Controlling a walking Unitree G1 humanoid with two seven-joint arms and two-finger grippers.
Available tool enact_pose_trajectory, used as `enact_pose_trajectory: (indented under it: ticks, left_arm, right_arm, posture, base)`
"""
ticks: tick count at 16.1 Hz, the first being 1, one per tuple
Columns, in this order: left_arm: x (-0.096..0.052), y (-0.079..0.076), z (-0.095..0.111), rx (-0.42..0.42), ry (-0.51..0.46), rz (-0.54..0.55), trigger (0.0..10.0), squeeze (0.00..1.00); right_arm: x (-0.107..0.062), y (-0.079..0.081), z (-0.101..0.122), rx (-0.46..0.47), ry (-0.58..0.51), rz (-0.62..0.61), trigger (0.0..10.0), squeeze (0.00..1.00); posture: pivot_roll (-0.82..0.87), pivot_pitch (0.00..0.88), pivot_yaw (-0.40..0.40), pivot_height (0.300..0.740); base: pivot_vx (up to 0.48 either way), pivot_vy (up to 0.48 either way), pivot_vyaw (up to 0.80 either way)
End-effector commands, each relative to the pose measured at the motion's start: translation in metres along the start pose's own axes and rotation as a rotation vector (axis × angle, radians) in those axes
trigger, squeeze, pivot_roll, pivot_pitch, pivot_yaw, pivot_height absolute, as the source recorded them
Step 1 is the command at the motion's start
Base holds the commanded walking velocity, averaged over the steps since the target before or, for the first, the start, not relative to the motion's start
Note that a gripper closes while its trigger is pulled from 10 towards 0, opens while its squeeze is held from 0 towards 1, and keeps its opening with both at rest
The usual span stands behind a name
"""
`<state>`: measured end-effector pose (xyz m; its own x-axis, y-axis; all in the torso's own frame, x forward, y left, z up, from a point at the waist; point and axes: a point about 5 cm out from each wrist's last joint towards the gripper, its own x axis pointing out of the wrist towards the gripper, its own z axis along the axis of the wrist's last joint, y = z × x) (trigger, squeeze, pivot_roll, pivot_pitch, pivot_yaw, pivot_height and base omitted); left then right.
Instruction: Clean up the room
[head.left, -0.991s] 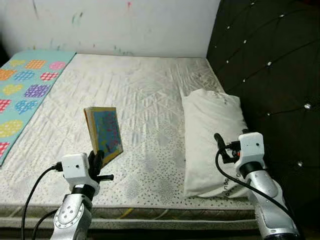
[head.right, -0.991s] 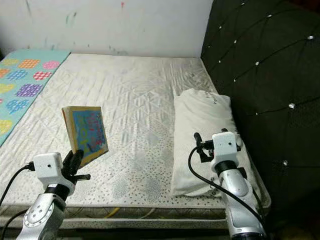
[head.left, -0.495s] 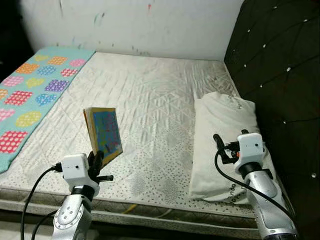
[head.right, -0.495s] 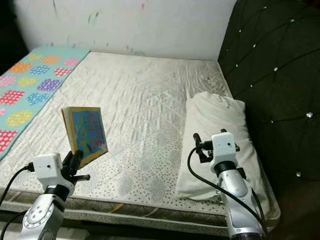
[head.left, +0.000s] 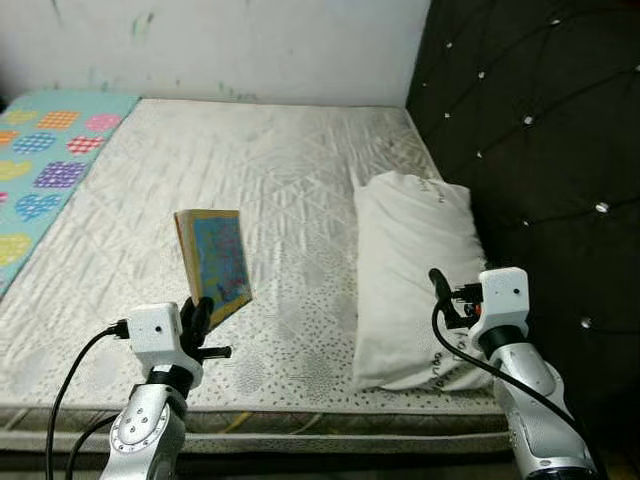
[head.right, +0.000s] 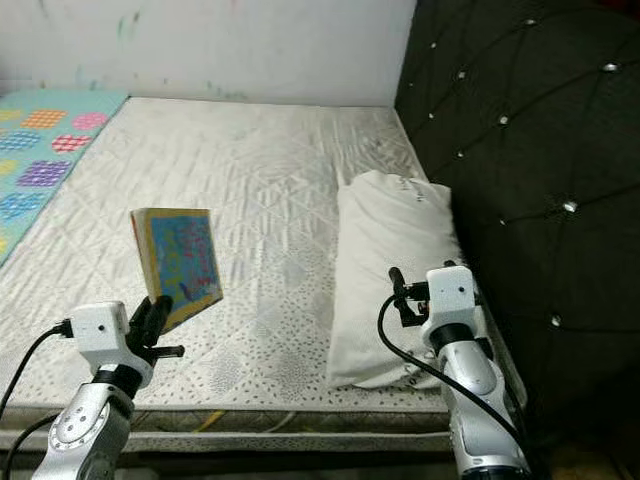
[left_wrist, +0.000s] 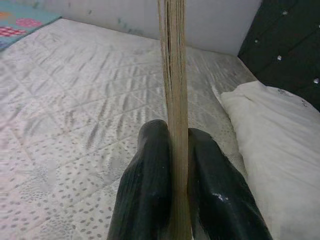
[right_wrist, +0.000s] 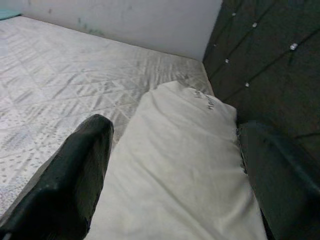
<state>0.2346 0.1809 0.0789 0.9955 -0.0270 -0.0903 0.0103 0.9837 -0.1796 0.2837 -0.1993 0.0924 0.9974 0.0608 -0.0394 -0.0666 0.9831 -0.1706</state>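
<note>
Two grippers are seen at the lower edge of the head views, and between the earlier pictures and now only the framing has shifted: the camera has swung, while the book (head.left: 214, 266) is held at the same place above the left gripper (head.left: 197, 318), so no real progress on the tidying is judged to have been made in this interval. The book is carried upright and slightly tilted at lower left of centre, lifted clear of the bare mattress (head.left: 270, 180); its lower edge is pinched between the two black fingers (left_wrist: 145, 195), pressed together on it, as is shown edge-on in the left wrist view. A blue cover with bright, busy pictures and a thick tan block of pages are shown, as of a children's board book. The right gripper (right_wrist: 170, 165) is held with its fingers spread wide and nothing between them, hovering over the white pillow (head.left: 410, 260) at right of centre, beside the dark tufted headboard (head.left: 530, 140). A turquoise patterned blanket (head.left: 40, 170) is laid along the upper left edge of the mattress.
</note>
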Motion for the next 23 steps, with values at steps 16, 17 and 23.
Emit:
enact_pose_trajectory:
  ticks: [16,17,23]
  left_arm:
    - [0.004,0.002,0.005,0.002,-0.015,0.024,10.0,0.0]
    - [0.006,0.005,0.003,-0.041,0.007,0.048,10.0,0.0]
    - [0.003,0.018,-0.006,-0.162,0.077,0.118,10.0,0.0]
  right_arm:
    - [0.001,-0.002,0.0,-0.013,0.002,0.002,10.0,0.0]
    - [0.002,-0.002,0.0,-0.011,0.004,0.002,10.0,0.0]
    - [0.007,0.001,0.001,0.016,0.01,0.039,10.0,0.0]
  posture:
    - [-0.15,0.0,-0.021,0.74]
    - [-0.15,0.0,-0.022,0.74]
    - [-0.12,0.0,-0.058,0.74]
  base:
    - [0.127,0.0,0.0]
    - [0.0,0.0,0.0]
    - [0.0,0.0,0.0]
